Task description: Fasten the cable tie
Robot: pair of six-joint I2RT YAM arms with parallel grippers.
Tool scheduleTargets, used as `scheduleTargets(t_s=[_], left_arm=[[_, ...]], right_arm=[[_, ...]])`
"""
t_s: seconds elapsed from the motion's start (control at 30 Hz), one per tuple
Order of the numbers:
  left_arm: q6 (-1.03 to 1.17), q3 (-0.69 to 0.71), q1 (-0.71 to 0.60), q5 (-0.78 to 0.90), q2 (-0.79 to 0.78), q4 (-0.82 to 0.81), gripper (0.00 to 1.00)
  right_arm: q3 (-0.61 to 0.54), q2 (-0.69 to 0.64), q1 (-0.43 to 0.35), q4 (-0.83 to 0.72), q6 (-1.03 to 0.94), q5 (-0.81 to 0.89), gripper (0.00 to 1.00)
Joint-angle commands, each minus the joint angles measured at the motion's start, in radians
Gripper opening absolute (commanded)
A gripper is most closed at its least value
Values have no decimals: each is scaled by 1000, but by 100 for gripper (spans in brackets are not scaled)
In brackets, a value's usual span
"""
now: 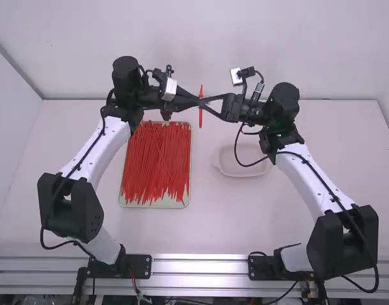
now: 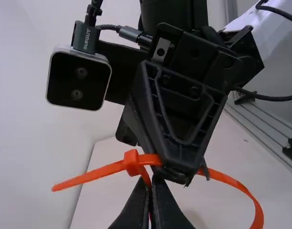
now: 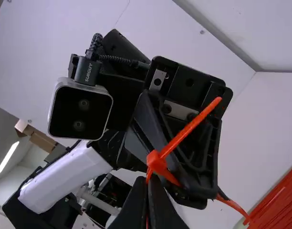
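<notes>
Orange-red plastic, the tie (image 1: 201, 107) hangs in the air between the two arms, above the far end of the tray (image 1: 122, 202). Both grippers meet at it. The left gripper (image 2: 151, 207) is closed narrow on a strand of it just below the head (image 2: 131, 163). The right gripper (image 3: 148, 205) is likewise pinched tight on the strap close to that head.

From the head one end of the strap sticks out free, and the other sweeps round in a wide curve. It looks as if the tail has entered the head, though the fingers hide the slot, so I cannot tell for sure. I judge the step in hand to be the threading, or the start of pulling tight.

The next move would call for one gripper to hold the head steady while the other draws the tail along its own line, without twisting.

Spare ties (image 1: 156, 162) lie in the tray, with a white dish (image 1: 242, 162) beside it on the worktop (image 1: 347, 146).
</notes>
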Motion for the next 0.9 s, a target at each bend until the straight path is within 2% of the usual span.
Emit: scheduleTargets(t_s=[0.0,0.23,0.3,0.37,0.43,0.47,0.87], left_arm=[[10,13,-29,100,0,-1,2],[10,13,-8,93,0,10,2],[10,13,0,93,0,11,2],[10,13,2,93,0,10,2],[6,13,1,94,0,7,2],[7,13,0,95,0,6,2],[8,13,-34,93,0,-13,2]], right_arm=[[21,0,-21,11,-1,83,0],[21,0,-44,11,-28,-14,11],[21,0,-56,12,-13,-39,20],[21,0,-62,13,-6,-45,24],[21,0,-76,13,14,-57,39],[21,0,-79,14,20,-60,41],[21,0,-60,15,29,-53,46]])
